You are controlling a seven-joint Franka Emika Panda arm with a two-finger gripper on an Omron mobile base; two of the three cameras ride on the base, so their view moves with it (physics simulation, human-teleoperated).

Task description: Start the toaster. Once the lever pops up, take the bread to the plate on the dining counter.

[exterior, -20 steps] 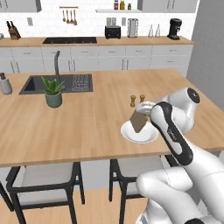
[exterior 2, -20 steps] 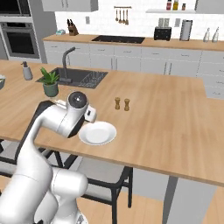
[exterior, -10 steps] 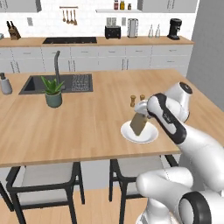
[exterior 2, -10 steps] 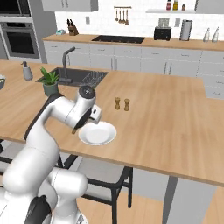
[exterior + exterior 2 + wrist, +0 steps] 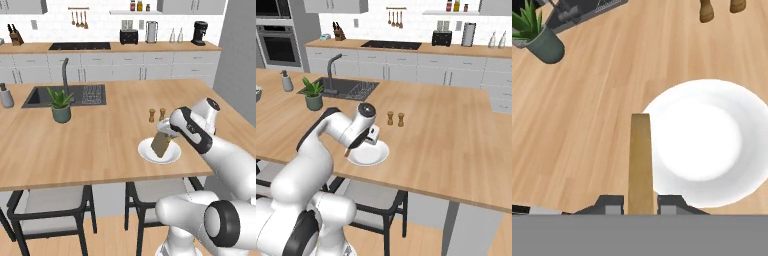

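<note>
1. The room is a bright kitchen with white cupboards along the far wall and a narrow wood worktop with a black hob (image 5: pixel 80 46).
2. On that far worktop stands the toaster (image 5: pixel 128 36), black with a silver top, just beside a paper towel holder (image 5: pixel 151 32); its lever is too small to make out.
3. In front is the dining counter (image 5: pixel 100 135), a broad light-wood top with a dark sink (image 5: pixel 65 95), a tall tap (image 5: pixel 65 77) and a potted plant (image 5: pixel 61 105) near the sink.
4. The plate (image 5: pixel 172 154), round and white, lies close to the near edge of the dining counter, right of the middle.
5. Two small wooden shakers (image 5: pixel 156 115) stand just behind the plate, apart from it.
6. The gripper (image 5: pixel 164 133) is clenched on the bread (image 5: pixel 161 144), which it holds on edge, tilted, above the left part of the plate; whether the lower corner touches the plate I cannot tell.
7. Left of the plate the wood is bare as far as the plant.
8. Under the near edge two dark stools (image 5: pixel 50 205) stand.
</note>
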